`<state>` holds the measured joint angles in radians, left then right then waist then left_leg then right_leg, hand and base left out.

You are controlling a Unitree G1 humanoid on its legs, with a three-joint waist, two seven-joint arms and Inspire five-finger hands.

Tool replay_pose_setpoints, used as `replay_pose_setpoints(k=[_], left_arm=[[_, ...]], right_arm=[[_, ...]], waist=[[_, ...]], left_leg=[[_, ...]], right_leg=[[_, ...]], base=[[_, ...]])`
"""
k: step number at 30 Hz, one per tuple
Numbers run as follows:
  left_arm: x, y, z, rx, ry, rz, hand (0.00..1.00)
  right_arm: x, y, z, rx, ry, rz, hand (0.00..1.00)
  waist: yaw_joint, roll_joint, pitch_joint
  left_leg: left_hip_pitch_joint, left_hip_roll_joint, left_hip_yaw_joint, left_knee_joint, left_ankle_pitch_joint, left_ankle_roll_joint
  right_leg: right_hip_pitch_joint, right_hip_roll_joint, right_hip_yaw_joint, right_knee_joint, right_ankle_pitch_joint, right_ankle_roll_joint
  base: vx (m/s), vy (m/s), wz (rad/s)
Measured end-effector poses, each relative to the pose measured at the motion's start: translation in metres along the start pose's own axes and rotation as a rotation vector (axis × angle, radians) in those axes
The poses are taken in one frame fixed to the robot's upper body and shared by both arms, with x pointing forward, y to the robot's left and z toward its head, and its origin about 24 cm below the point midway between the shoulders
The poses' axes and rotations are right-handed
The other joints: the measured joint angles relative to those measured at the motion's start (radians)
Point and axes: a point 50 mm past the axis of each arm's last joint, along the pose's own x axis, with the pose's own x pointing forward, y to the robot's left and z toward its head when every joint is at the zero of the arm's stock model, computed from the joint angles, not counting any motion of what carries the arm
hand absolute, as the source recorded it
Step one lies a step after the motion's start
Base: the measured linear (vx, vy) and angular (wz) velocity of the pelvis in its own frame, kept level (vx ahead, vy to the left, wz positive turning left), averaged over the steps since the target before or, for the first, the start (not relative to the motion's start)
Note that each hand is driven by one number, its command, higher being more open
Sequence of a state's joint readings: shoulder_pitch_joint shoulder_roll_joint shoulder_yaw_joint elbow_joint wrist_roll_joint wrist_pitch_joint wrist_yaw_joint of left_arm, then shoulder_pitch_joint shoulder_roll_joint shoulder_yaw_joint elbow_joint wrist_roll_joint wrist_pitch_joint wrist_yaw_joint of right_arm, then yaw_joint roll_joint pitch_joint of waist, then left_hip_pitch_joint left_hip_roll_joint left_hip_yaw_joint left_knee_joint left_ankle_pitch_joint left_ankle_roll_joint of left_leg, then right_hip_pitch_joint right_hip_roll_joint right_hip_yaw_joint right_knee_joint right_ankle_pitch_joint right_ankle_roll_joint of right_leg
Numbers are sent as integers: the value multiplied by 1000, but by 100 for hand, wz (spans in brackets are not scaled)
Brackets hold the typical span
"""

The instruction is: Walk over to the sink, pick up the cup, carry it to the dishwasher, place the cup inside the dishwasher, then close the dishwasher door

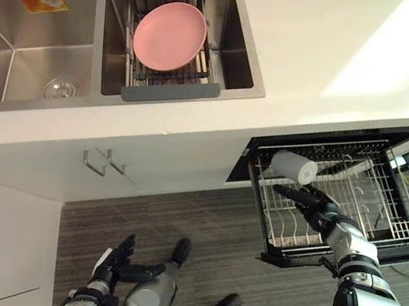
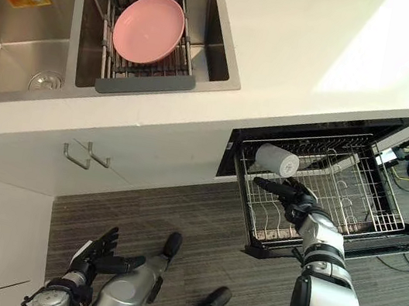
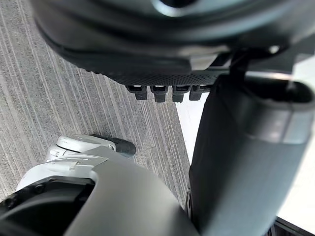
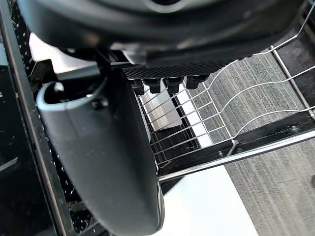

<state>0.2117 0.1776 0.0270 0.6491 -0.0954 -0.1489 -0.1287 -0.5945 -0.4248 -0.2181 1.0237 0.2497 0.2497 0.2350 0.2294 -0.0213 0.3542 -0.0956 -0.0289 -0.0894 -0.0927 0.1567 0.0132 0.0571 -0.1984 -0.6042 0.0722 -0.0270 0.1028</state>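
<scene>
Here, a smooth white cylindrical cup [image 1: 294,167] lies on its side in the dishwasher's [image 1: 400,250] silver wire rack [image 1: 371,189], right of centre — the dark right hand [image 1: 308,202] just below it, fingers straight, holding nothing. The left hand [image 1: 114,263] hangs relaxed, lower left.

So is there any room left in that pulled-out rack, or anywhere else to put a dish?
Yes. The cup lies in the corner of the rack nearest the sink, with the right hand beside it, so that end is crowded. The rest of the rack is bare. The counter right of the sink is free too.
</scene>
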Motion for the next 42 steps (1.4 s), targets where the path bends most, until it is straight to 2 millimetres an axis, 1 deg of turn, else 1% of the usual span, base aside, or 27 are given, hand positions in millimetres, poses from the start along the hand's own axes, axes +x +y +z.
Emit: replay_pose_setpoints(k=[2, 5, 8, 9, 11, 13, 14, 16, 18, 20, 22, 24, 26, 29, 30, 31, 32, 33, 34, 35, 36, 37, 38, 39, 40, 41, 42], left_arm=[[-1, 4, -3, 1, 14, 11, 100], [-2, 6, -5, 8, 21, 22, 100], [-5, 10, -11, 10, 42, 52, 100], [-7, 14, -16, 2, 56, 68, 100], [-11, 18, -24, -3, 83, 91, 100], [-15, 19, -33, -12, 107, 112, 100], [-18, 19, -37, -5, 118, 122, 100], [-21, 20, -41, -17, 121, 137, 100], [-23, 20, -47, -43, 139, 165, 100], [-28, 19, -54, -66, 159, 200, 100], [-31, 19, -60, -84, 179, 219, 100], [-36, 18, -68, -115, 205, 255, 100], [-42, 18, -75, -163, 221, 297, 100], [-44, 15, -77, -178, 218, 308, 100], [-43, 11, -77, -207, 206, 316, 100], [-43, 9, -76, -219, 199, 318, 100], [-42, 9, -75, -216, 196, 313, 100], [-38, 8, -70, -212, 178, 297, 100], [-33, 5, -65, -197, 162, 277, 100], [-32, -1, -65, -189, 162, 255, 100], [-32, -3, -65, -190, 163, 252, 100], [-35, -6, -69, -192, 180, 248, 100], [-36, -7, -71, -190, 190, 244, 100], [-38, -8, -74, -183, 203, 240, 100], [-38, -5, -74, -176, 208, 242, 100], [-36, -2, -71, -146, 211, 237, 100], [-36, 1, -71, -126, 215, 233, 100]], right_arm=[[-1, 2, -8, -42, 16, 37, 100], [-5, 6, -8, -99, -20, 78, 100], [-19, 17, -4, -134, -126, 158, 100], [-24, 24, -5, -131, -158, 196, 100], [-33, 33, -14, -106, -181, 260, 100], [-43, 39, -32, -97, -158, 328, 100], [-49, 42, -42, -91, -142, 372, 100], [-52, 43, -48, -85, -132, 400, 100], [-57, 43, -50, -89, -139, 404, 100], [-64, 44, -41, -92, -212, 398, 100], [-73, 45, -28, -83, -320, 389, 100], [-82, 52, -15, -47, -434, 421, 100], [-94, 65, -2, 26, -567, 502, 100], [-103, 74, 0, 69, -651, 536, 100], [-108, 75, 1, 71, -685, 535, 100], [-113, 74, 2, 69, -709, 528, 100], [-116, 71, 3, 67, -724, 512, 100], [-125, 57, 7, 60, -774, 451, 100], [-131, 41, 13, 74, -832, 383, 100], [-135, 29, 19, 67, -877, 323, 100], [-136, 27, 22, 62, -894, 310, 100], [-138, 25, 28, 45, -923, 307, 100], [-138, 26, 29, 41, -935, 312, 100], [-139, 30, 30, 44, -952, 320, 100], [-138, 33, 29, 48, -959, 332, 100], [-137, 38, 28, 57, -961, 343, 100], [-137, 39, 27, 64, -960, 345, 100]], waist=[[-6, -19, -11], [-20, -36, -22], [-56, -53, -45], [-73, -64, -56], [-89, -78, -79], [-109, -83, -119], [-123, -82, -140], [-137, -80, -152], [-151, -75, -166], [-170, -65, -183], [-178, -52, -196], [-180, -40, -206], [-189, -27, -214], [-187, -14, -229], [-186, -7, -233], [-186, -4, -236], [-193, -5, -237], [-206, -12, -236], [-213, -4, -239], [-202, 13, -245], [-194, 20, -247], [-187, 35, -247], [-187, 41, -245], [-187, 45, -243], [-187, 44, -241], [-199, 26, -229], [-210, 22, -226]], left_leg=[[1, 4, 4, 0, -1, -2], [5, 6, 13, 0, -1, -2], [12, 6, 22, 0, -5, -2], [17, 8, 33, 3, -9, -4], [30, 11, 52, 5, -19, -6], [40, 13, 71, 5, -28, -6], [48, 15, 83, 5, -34, -7], [57, 20, 100, 4, -39, -8], [67, 22, 115, 1, -43, -11], [75, 30, 131, 1, -46, -13], [78, 36, 140, 2, -47, -14], [90, 42, 159, 5, -50, -15], [110, 46, 165, 5, -54, -19], [115, 48, 156, 0, -55, -21], [110, 41, 148, -1, -59, -23], [107, 44, 185, -1, -80, -4], [107, 49, 237, 0, -91, 5], [101, 55, 330, 15, -98, 12], [74, 78, 416, 72, -96, 12], [63, 69, 402, 89, -84, -5], [66, 59, 396, 83, -95, 9], [76, 45, 386, 69, -100, 17], [86, 41, 381, 60, -101, 19], [104, 33, 373, 45, -104, 25], [120, 25, 364, 37, -108, 31], [134, 19, 330, 35, -112, 48], [133, 21, 304, 36, -111, 50]], right_leg=[[2, 7, 5, -13, 1, -3], [4, 11, 16, -22, 4, -3], [4, 10, 31, -28, 7, 1], [5, 12, 41, -31, 10, 5], [10, 15, 60, -39, 11, 5], [11, 16, 79, -44, 11, 5], [11, 16, 93, -44, 11, 5], [12, 18, 110, -44, 11, 5], [12, 21, 128, -45, 12, 4], [12, 26, 144, -48, 14, 2], [13, 32, 154, -55, 20, 0], [18, 38, 171, -62, 25, -3], [39, 45, 177, -74, 28, -4], [55, 45, 161, -79, 27, -5], [66, 42, 139, -81, 25, -2], [84, 38, 104, -89, 26, 3], [102, 34, 71, -101, 30, 8], [140, 8, -16, -119, 35, 21], [159, -8, -85, -108, 26, 38], [169, -32, -122, -74, 16, 51], [165, -47, -124, -47, 13, 54], [146, -82, -118, 44, -3, 47], [130, -103, -113, 103, -8, 41], [93, -150, -104, 230, -14, 27], [60, -190, -86, 339, -17, -34], [-7, -203, 28, 485, -41, -105], [-24, -172, 92, 493, -71, -84]], base=[[-20, -35, -7], [5, -23, -12], [27, -17, -16], [52, -22, -22], [62, -25, -31], [58, -22, -30], [28, -10, -29], [6, -8, -29], [-22, -9, -28], [-24, -17, -22], [-6, -21, -19], [13, -26, -26], [1, -28, -12], [-17, -18, 14], [-34, 18, 45], [-24, 30, 67], [8, 48, 134], [55, 130, 191], [95, 237, 211], [89, 263, 137], [87, 251, 75], [48, 143, 34], [87, 226, 36], [75, 174, 25], [135, 252, 42], [89, 125, 53], [110, 83, 88]])
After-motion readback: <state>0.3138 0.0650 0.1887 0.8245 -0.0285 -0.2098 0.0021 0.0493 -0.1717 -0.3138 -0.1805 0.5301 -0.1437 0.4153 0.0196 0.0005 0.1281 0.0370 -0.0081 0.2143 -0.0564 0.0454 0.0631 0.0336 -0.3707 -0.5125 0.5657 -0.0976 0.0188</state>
